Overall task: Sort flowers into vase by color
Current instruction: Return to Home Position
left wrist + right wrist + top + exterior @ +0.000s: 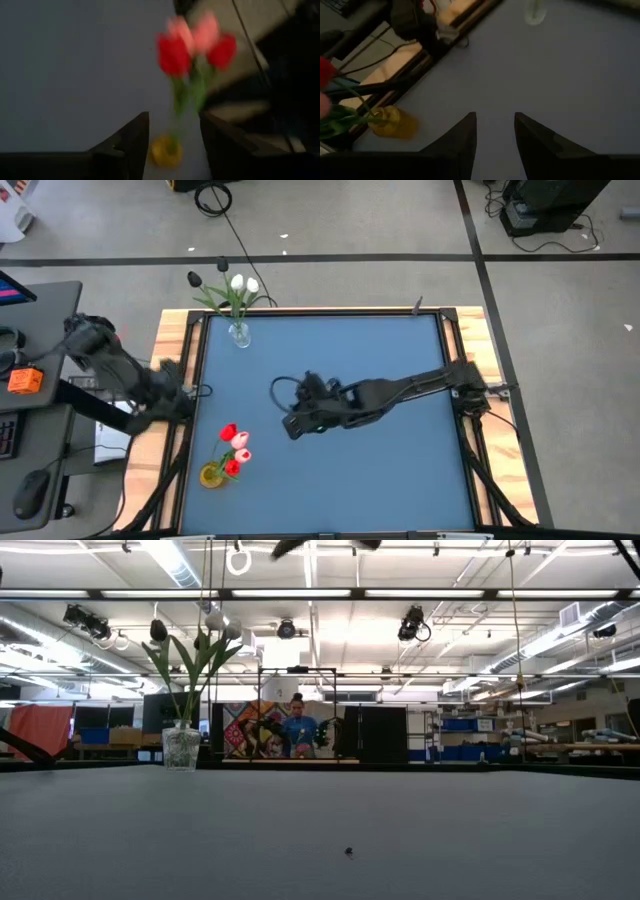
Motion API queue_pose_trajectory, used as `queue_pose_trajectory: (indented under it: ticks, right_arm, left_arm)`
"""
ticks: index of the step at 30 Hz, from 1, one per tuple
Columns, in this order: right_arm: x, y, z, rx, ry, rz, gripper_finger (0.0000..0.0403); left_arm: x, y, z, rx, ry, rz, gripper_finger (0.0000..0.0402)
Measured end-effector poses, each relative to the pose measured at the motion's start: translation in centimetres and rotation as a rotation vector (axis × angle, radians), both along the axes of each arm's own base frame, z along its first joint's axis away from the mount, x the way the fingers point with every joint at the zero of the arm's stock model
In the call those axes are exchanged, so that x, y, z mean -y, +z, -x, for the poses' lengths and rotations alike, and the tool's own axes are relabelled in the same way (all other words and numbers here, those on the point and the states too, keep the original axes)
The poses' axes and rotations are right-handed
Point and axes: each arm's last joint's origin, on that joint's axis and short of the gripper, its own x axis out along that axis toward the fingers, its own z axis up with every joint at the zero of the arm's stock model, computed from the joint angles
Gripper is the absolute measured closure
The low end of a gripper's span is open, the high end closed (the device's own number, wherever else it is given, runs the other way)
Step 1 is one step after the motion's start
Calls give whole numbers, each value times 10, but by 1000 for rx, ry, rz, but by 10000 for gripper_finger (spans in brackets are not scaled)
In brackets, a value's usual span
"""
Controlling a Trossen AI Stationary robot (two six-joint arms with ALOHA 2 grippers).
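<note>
A clear glass vase (239,334) stands at the table's far left and holds white tulips (243,283) and two dark tulips (194,279); in the low view the clear vase (181,747) stands upright. A yellow vase (212,475) near the left edge holds red and pink tulips (234,442). My left gripper (175,117) is open and empty at the table's left edge (180,404), looking at the yellow vase (165,151) and its tulips (192,42). My right gripper (495,115) is open and empty over the table's middle (292,427).
The blue table top (380,480) is framed by a wooden border (170,340). A desk with a mouse (30,492) and an orange box (25,380) stands left of the table. A person (298,730) stands far behind the table.
</note>
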Motion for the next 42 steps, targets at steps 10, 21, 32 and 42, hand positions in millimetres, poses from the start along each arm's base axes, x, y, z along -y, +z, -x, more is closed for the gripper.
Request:
queue_pose_trajectory:
  ticks: [10,21,32,42]
  right_arm:
    - [28,103,60,212,196,199,310]
    - [65,168,138,315,400,386,391]
    - [120,103,161,550,594,283,397]
    - [146,58,221,830,602,429,397]
  left_arm:
    - [-21,46,7,458,267,-44,290]
    - [-13,44,-12,594,485,-266,394]
    - [14,-25,-58,680,610,-275,399]
    - [-7,-76,-92,733,667,-227,400]
